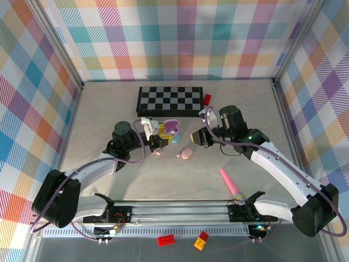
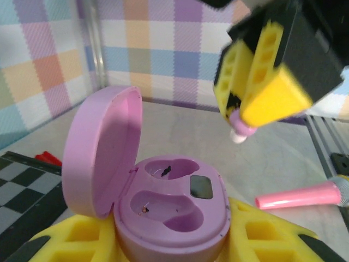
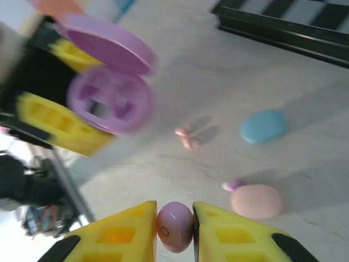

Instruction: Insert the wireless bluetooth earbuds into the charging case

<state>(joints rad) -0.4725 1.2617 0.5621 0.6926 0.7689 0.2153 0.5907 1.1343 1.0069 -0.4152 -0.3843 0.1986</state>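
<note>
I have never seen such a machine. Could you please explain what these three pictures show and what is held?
It is a robot with two arms on a table. One picture looks down from above; the other two come from cameras on each wrist. The left end effector holds an open lilac charging case; the right end effector pinches a lilac earbud. On the table lie a chessboard, a blue case, a pink case, a pink stick and a pink earbud.
</note>
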